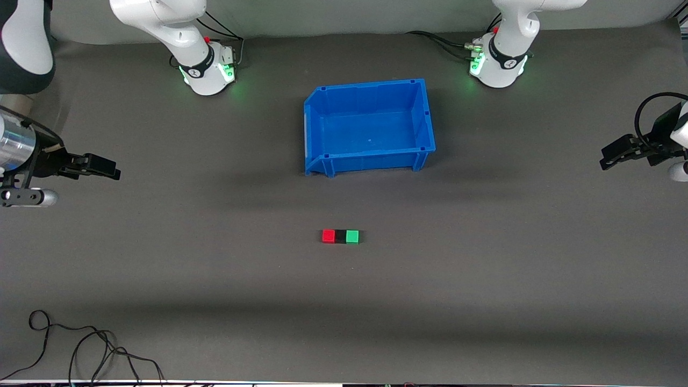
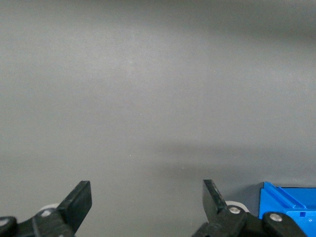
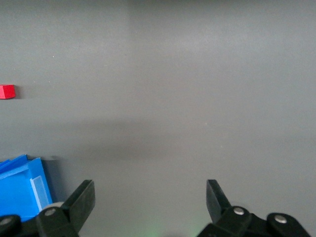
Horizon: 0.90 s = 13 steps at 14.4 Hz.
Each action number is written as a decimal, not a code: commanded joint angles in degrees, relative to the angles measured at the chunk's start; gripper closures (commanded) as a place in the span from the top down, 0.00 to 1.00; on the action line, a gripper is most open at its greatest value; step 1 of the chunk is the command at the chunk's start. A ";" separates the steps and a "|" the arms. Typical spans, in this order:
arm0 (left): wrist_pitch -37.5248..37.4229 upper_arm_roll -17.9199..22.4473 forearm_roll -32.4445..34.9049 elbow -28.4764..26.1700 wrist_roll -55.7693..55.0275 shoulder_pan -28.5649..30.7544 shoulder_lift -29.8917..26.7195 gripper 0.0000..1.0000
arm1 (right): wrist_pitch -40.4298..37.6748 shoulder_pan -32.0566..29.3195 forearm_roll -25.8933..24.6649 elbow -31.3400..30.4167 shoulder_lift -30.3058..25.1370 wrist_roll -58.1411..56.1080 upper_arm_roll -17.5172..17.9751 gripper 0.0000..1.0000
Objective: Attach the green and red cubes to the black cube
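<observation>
Front view | cubes (image 1: 341,236) joined (mid-table) | both claws well apart

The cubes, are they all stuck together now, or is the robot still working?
Looks done: the red cube and green cube sit against the black cube in one row. The left gripper and right gripper hold nothing, open at the table's ends. Nothing seems left.

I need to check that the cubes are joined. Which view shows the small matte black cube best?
The front view: the small matte black cube sits between the red cube and green cube, touching both. The right wrist view catches only the red cube's edge; the left wrist view shows no cubes.
</observation>
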 commanded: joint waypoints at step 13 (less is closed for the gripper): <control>0.39 -0.38 0.75 0.41 0.75 -0.42 0.94 1.00 | -3.39 0.54 -1.10 4.61 0.95 -1.25 -0.25 1.00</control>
